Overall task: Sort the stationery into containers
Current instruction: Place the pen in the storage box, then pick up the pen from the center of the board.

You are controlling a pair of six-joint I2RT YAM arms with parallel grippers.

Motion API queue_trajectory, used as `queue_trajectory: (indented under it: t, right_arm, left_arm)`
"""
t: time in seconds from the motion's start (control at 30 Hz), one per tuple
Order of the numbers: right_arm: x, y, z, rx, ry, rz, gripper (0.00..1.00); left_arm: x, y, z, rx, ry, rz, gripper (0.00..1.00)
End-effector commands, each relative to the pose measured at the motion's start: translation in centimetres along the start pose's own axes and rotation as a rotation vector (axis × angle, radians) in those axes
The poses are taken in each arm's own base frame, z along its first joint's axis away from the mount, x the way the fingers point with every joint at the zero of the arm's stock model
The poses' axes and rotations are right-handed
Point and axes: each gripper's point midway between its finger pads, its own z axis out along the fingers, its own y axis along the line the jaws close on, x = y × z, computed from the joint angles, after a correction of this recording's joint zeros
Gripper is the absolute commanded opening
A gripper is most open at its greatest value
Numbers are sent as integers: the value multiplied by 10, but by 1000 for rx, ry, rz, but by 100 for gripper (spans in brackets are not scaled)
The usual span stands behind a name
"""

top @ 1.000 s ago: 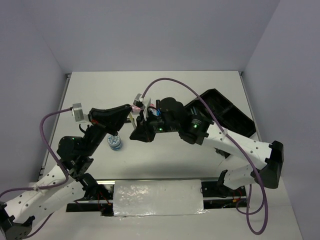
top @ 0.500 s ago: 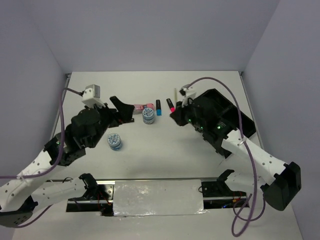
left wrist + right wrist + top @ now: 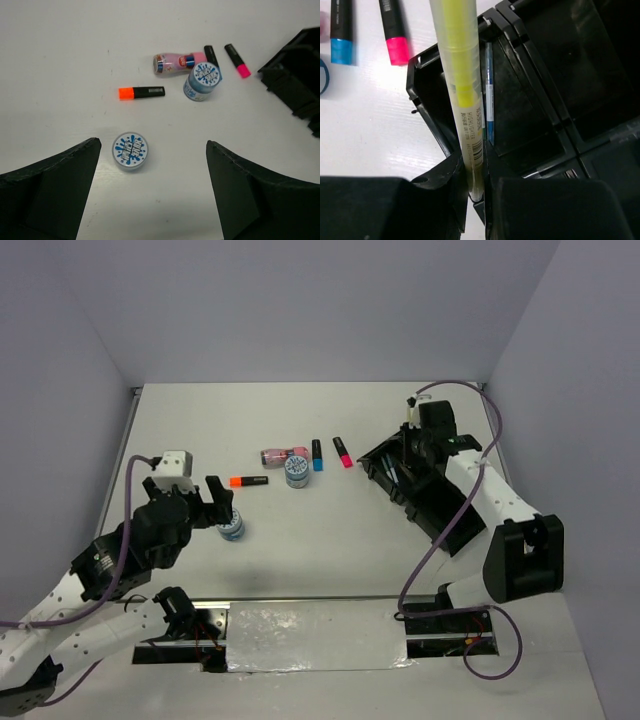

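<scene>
My left gripper is open and empty, held well above a blue-white disc that lies nearer its left finger. Beyond it lie an orange-ended marker, a pink tube, a second disc, a blue-ended marker and a pink-ended marker. My right gripper is shut on a yellow highlighter, which points out over the left end of the black organiser tray. A thin pen lies in the compartment beneath it.
The tray sits slanted at the right side of the table, close to the right wall. The loose items cluster in the middle between both arms. White walls enclose the table on three sides.
My left gripper opened and drew back toward the near left; the orange-ended marker now lies free on the table. My right arm swung right, carrying the highlighter over the tray.
</scene>
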Motion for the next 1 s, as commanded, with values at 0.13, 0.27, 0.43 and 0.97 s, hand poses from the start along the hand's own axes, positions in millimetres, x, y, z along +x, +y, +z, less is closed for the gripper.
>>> queue_trajectory:
  t: [0.13, 0.27, 0.43, 0.97]
  right_arm:
    - [9, 6, 15, -99, 96, -63, 11]
    - [16, 3, 19, -78, 127, -57, 13]
    - [28, -3, 20, -45, 162, -48, 25]
    - [-36, 52, -41, -151, -84, -36, 74]
  left_arm:
    - [2, -6, 2, 30, 12, 52, 99]
    - [3, -4, 2, 23, 12, 51, 99]
    - [7, -8, 3, 39, 29, 56, 99]
    - [6, 1, 2, -2, 23, 36, 99]
